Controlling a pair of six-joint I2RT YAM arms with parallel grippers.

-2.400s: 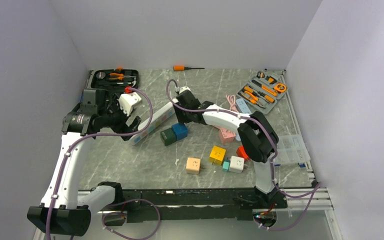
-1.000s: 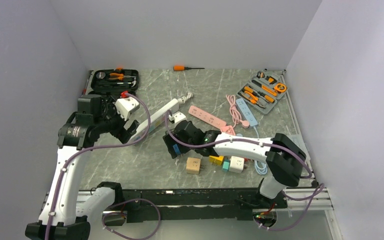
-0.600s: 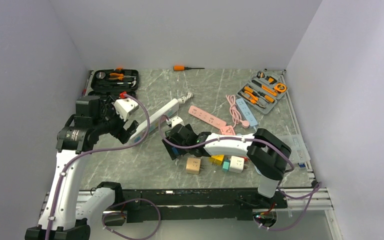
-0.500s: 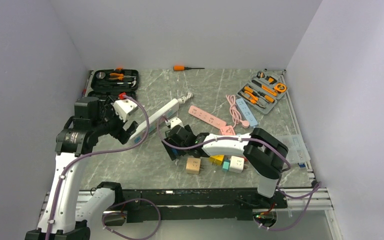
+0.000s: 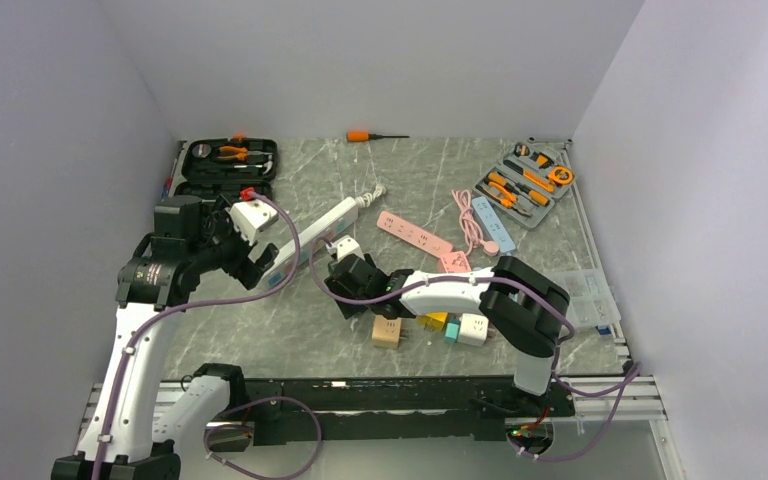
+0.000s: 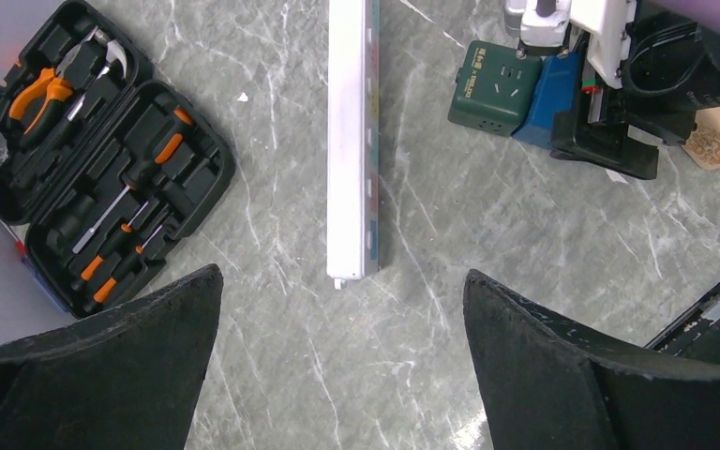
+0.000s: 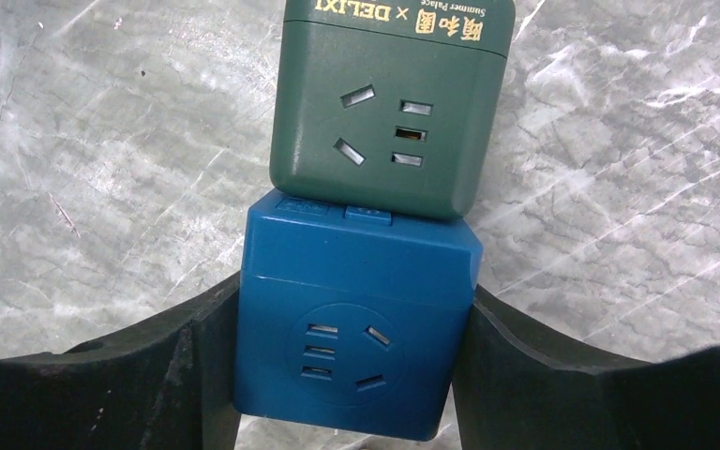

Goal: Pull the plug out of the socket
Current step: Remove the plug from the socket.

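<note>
A blue cube adapter (image 7: 356, 319) is joined end to end with a dark green cube adapter (image 7: 389, 103) on the marble table. My right gripper (image 7: 356, 370) is shut on the blue cube, one finger on each side; the green one sticks out beyond the fingertips. In the left wrist view the green cube (image 6: 487, 89) and the blue cube (image 6: 546, 98) lie at the top right under the right gripper. In the top view the right gripper (image 5: 348, 288) covers both. My left gripper (image 6: 342, 366) is open and empty, hovering above the near end of a white power strip (image 6: 353, 141).
A black tool case (image 5: 228, 160) lies open at the back left. Pink (image 5: 415, 232) and light blue (image 5: 488, 222) power strips and a grey tool tray (image 5: 525, 180) lie to the right. Beige (image 5: 388, 330), yellow (image 5: 433, 320) and white (image 5: 473, 328) cubes sit near the front.
My right gripper has moved from the table's middle toward the near side, carrying the blue and green cubes with it. The left gripper has shifted slightly and stays open.
</note>
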